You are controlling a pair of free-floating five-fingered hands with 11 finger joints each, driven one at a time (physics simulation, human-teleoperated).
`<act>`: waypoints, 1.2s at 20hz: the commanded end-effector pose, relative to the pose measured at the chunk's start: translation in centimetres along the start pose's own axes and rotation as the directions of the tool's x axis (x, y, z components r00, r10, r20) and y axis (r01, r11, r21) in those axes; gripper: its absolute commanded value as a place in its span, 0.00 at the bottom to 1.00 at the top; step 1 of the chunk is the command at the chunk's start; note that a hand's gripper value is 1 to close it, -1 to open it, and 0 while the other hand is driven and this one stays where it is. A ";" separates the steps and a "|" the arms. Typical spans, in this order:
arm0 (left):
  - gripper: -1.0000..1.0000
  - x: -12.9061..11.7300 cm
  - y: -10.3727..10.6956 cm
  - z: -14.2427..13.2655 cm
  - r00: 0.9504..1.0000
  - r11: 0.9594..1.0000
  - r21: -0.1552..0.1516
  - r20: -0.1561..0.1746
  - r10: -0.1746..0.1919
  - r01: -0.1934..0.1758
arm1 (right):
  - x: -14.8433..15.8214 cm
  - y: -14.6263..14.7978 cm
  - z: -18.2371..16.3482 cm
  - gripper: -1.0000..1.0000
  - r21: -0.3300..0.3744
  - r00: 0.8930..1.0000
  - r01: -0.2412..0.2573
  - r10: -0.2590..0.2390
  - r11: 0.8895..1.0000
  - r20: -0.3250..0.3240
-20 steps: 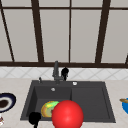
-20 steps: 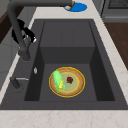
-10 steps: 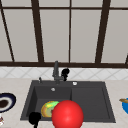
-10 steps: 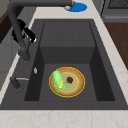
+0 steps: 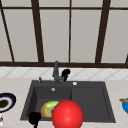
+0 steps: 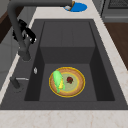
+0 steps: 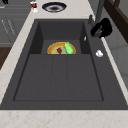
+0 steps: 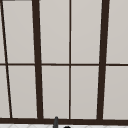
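Going left to right: there's a dark plate (image 5: pixel 6 102) on the counter, well clear of everything. Your left hand (image 5: pixel 34 118) hangs by the front left corner of the sink (image 5: pixel 87 83); I can't tell how its fingers are set. Down in the left basin sits a yellow-rimmed dish (image 6: pixel 75 85) with a green corn-looking thing (image 6: pixel 58 81) lying on it. In the front view a red ball (image 5: pixel 67 114) sits in front of part of that dish.

The faucet (image 5: pixel 56 71) stands at the back rim, just right of the dish, and your right hand (image 5: pixel 65 73) is right up against its right side, about where the body is thickest. Touching or gripping? Honestly can't tell, and the side views don't settle it either.

My guess is the faucet is rigid, bolted down, smooth and a bit slippery, so it'll only swing or lever. Best hold is probably the stubby side piece, not the tall neck.

Nothing blocks it. The blue bowl (image 5: pixel 125 105) is far right on the counter.
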 end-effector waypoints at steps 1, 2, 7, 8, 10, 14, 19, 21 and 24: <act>0.50 0.0 0.0 0.0 1.000 1.000 0.000 0.000 0.000 0.000 | -2.1 0.6 0.4 1.00 -0.009 0.998 0.037 -0.036 0.999 0.047; 0.50 0.0 0.0 0.0 1.000 1.000 0.000 0.000 0.000 0.000 | -2.0 0.5 0.4 1.00 -0.008 0.998 0.036 -0.036 0.999 0.046; 0.50 0.0 0.0 0.0 1.000 1.000 0.000 0.000 0.000 0.000 | -1.8 0.5 0.4 1.00 -0.008 0.999 0.035 -0.035 0.999 0.040; 0.50 0.0 0.0 0.0 1.000 1.000 0.000 0.000 0.000 0.000 | -1.7 0.6 0.4 1.00 -0.008 0.999 0.035 -0.035 0.999 0.039; 0.50 0.0 0.0 0.0 1.000 1.000 0.000 0.000 0.000 0.000 | -1.8 0.6 0.5 1.00 -0.009 0.998 0.039 -0.038 0.999 0.040; 0.50 0.0 0.0 0.0 1.000 1.000 0.000 0.000 0.000 0.000 | -3.3 1.1 -0.3 1.00 -0.017 0.994 0.073 -0.071 0.997 0.084; 0.50 0.0 0.0 0.0 1.000 1.000 0.000 0.000 0.000 0.000 | -4.5 1.4 -0.7 1.00 -0.014 0.978 0.134 -0.130 0.991 0.163; 0.50 0.0 0.0 0.0 1.000 1.000 0.000 0.000 0.000 0.000 | -4.6 1.5 -0.7 1.00 -0.008 0.972 0.153 -0.149 0.988 0.184; 0.50 0.0 0.0 0.0 1.000 1.000 0.000 0.000 0.000 0.000 | -4.6 1.7 -0.3 1.00 -0.008 0.966 0.174 -0.169 0.985 0.195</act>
